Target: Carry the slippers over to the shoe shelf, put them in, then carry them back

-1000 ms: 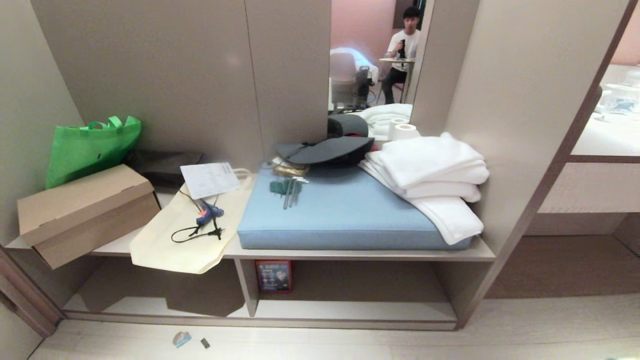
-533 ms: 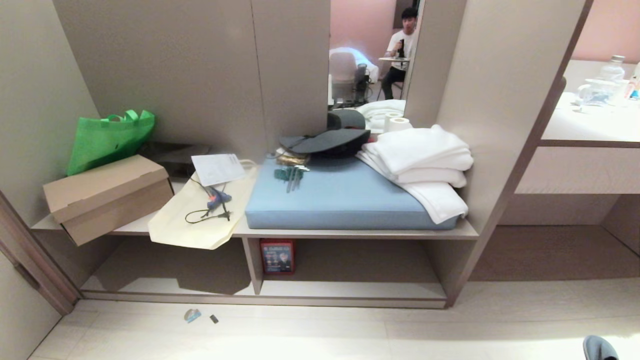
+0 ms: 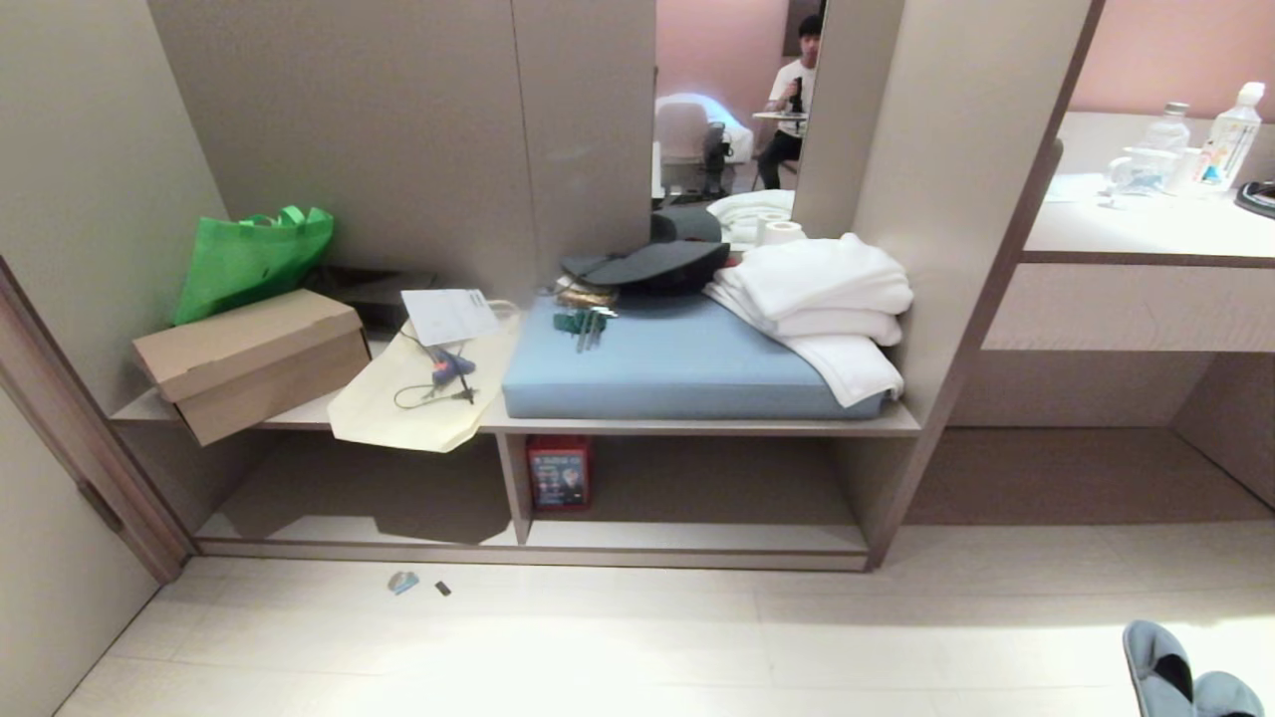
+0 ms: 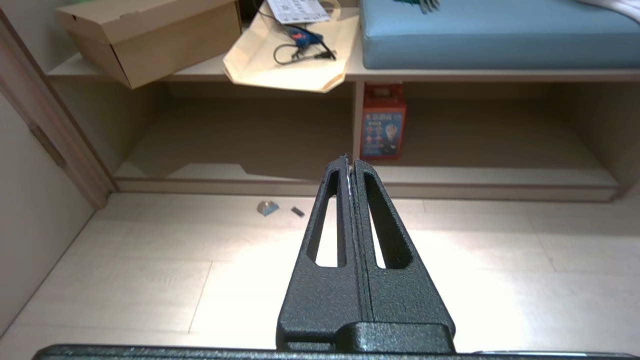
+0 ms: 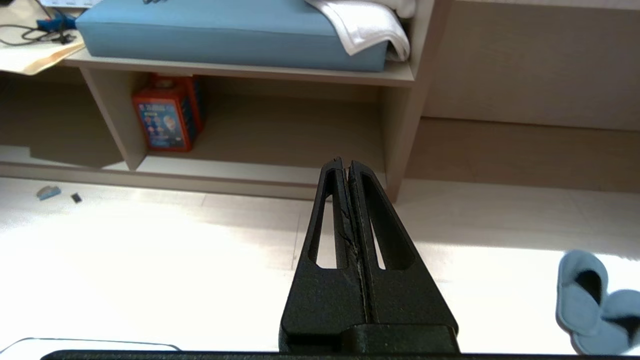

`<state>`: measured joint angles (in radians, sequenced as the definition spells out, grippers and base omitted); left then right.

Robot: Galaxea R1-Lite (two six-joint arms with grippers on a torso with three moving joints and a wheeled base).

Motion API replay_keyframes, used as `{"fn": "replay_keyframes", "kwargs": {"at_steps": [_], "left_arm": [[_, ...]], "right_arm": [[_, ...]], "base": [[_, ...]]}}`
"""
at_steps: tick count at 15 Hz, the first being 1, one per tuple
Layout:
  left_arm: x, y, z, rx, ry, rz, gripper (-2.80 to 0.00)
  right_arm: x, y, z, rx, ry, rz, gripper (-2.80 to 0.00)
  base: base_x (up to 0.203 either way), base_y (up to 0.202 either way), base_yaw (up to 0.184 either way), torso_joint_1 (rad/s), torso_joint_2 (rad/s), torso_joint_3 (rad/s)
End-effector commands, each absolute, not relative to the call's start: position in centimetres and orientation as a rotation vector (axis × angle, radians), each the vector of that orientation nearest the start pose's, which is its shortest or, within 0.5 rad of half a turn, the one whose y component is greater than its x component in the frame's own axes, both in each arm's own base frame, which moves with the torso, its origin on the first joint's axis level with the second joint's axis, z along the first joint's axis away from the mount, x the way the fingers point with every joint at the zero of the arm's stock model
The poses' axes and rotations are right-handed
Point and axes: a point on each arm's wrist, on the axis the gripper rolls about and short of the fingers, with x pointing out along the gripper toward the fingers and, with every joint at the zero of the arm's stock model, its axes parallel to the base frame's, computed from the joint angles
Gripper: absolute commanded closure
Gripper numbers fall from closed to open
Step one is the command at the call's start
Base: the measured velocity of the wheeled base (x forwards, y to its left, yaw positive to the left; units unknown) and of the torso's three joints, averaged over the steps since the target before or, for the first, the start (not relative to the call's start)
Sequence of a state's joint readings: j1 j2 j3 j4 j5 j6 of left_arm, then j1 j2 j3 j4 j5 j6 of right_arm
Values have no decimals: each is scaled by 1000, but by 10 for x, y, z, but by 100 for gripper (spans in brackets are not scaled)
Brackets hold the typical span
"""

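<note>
The slippers (image 3: pixel 1180 675) lie on the pale floor at the lower right corner of the head view, partly cut by the frame edge, well apart from the shelf (image 3: pixel 687 498). In the right wrist view the slippers (image 5: pixel 592 305) sit at the lower right, side by side and touching or overlapping; the nearer one's rounded toe points toward the upper part of the frame, its long axis running roughly up and down the picture, dark opening showing. The second one's direction I cannot tell.

The shelf fills the middle of the head view, a low cubby split by a divider (image 3: pixel 513 488), with a red box (image 3: pixel 559 473) standing just right of it. On the bench board above lie a blue cushion (image 3: pixel 677 368), white towels (image 3: pixel 822 299), a dark hat (image 3: pixel 647 267), a cream bag (image 3: pixel 418 393), a cardboard box (image 3: pixel 254 358) and a green bag (image 3: pixel 254 261).

The left gripper (image 4: pixel 351 162) and the right gripper (image 5: pixel 345 165) both hang above bare floor, fingers pressed together, holding nothing.
</note>
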<state>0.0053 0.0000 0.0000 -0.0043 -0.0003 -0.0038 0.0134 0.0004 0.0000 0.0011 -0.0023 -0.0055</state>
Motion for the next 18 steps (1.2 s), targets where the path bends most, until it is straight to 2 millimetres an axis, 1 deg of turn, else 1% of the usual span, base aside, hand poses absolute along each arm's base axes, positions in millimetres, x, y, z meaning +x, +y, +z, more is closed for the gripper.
{"fn": "replay_keyframes", "kwargs": {"at_steps": [1,18], "left_arm": [[-23,0,76,-3,-3,5,0],[-23,0,76,-5,-3,6,0]], "right_arm": [[-23,0,75,-6,3,11,0],[-23,0,75,-6,3,11,0]], "base": [[-193,0,3,2,3,6],[-196,0,0,3,1,3]]}}
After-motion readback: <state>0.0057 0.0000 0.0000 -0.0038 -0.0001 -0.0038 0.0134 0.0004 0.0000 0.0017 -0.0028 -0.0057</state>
